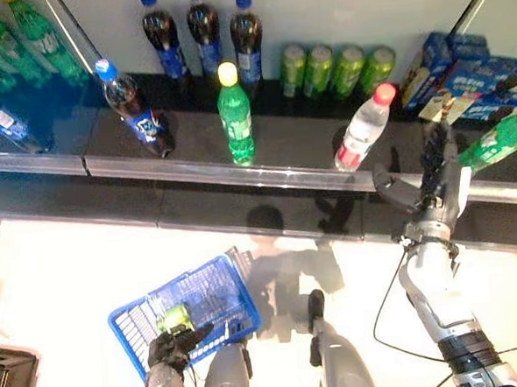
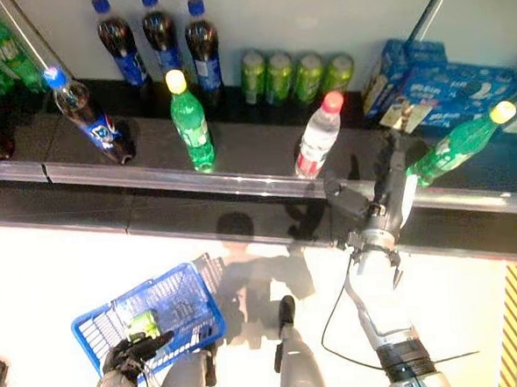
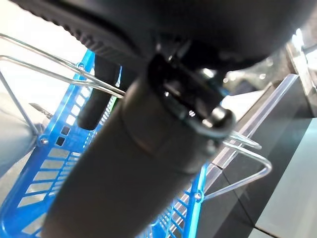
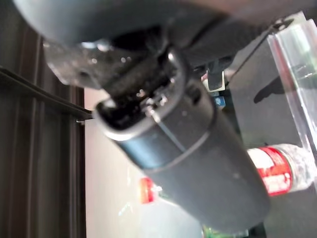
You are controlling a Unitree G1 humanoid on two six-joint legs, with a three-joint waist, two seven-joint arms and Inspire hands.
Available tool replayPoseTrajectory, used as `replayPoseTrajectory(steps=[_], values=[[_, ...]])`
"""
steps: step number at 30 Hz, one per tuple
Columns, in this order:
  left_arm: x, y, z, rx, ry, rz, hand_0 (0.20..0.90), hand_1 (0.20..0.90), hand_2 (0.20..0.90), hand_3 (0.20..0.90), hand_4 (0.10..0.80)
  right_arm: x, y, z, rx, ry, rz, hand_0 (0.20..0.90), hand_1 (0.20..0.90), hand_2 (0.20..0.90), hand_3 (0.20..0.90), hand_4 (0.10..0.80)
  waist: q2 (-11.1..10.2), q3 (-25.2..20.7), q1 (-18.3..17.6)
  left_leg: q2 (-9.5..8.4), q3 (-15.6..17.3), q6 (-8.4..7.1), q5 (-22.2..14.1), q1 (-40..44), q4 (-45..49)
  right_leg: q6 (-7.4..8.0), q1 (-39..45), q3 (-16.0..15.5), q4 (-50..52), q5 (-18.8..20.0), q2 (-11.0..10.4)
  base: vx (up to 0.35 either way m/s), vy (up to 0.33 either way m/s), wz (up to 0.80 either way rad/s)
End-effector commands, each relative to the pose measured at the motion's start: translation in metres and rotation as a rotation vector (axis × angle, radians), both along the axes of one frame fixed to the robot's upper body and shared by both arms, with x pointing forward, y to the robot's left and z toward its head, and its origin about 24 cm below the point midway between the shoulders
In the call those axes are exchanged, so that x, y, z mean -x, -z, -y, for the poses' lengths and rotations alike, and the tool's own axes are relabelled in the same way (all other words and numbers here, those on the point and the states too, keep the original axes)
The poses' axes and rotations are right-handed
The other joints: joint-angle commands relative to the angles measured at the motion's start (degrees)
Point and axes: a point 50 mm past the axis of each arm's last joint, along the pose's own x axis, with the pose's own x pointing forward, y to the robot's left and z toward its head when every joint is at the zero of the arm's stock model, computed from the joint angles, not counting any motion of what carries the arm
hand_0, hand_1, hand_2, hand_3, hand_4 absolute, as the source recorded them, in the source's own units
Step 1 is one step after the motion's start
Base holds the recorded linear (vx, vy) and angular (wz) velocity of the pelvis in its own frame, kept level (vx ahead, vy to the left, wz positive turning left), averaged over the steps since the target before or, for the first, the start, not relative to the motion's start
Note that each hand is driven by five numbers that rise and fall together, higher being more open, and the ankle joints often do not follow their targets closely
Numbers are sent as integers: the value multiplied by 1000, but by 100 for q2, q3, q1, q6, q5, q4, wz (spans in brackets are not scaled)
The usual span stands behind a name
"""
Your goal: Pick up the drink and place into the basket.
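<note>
At your lower left, the left hand (image 1: 173, 346) is curled round the wire handle of the blue basket (image 1: 213, 286), which already holds a green can (image 1: 173, 317), so keep that basket level and open side up. Toward the shelf's (image 1: 195, 167) right end, the right hand (image 1: 439, 167) reaches up with fingers straight and relaxed, holding nothing. The water bottle (image 1: 362, 127) stands near the front edge just beside it; I judge you should close round its middle.
</note>
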Motion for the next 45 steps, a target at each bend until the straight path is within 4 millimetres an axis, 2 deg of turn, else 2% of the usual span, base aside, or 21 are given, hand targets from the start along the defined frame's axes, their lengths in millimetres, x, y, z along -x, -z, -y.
replayPoseTrajectory(steps=[1,9,15,21,33,45], values=[[14,9,30,75,41,11,300,300,300,200,100,-3,-69,-8,61,-9,337,900,900,900,900,800,121,28,144,-194,-390,190,568,-411,57,-55,208,-122,1013,-1003,46,-51,19,3],[0,2,33,84,61,56,300,300,300,200,100,-13,-86,-15,73,-32,366,900,900,900,900,800,194,311,228,-231,-451,197,634,-688,160,-74,-12,-188,1134,-1005,28,-27,10,2],[-3,0,33,81,75,63,300,300,300,200,100,-18,-90,-25,91,-69,358,900,900,900,900,800,196,425,306,-259,-487,206,680,-756,162,-86,-81,-225,1201,-1016,27,7,-2,2],[-6,-2,33,81,83,78,300,300,300,200,100,-23,-96,-24,92,-60,357,900,900,900,900,800,201,494,365,-271,-499,213,692,-762,174,-90,-77,-272,1237,-1027,10,26,6,3],[-14,-6,36,87,130,98,300,300,300,200,100,-43,-110,1,-34,63,337,900,900,900,900,800,333,634,558,-327,-557,230,653,-775,256,-97,-78,-425,1425,-1103,-94,26,7,4],[-9,-4,35,89,153,85,300,300,300,200,100,-54,-137,24,-68,144,364,900,900,900,900,800,408,658,726,-407,-664,273,598,-935,400,-107,-220,-493,1603,-1160,-151,25,5,6]])
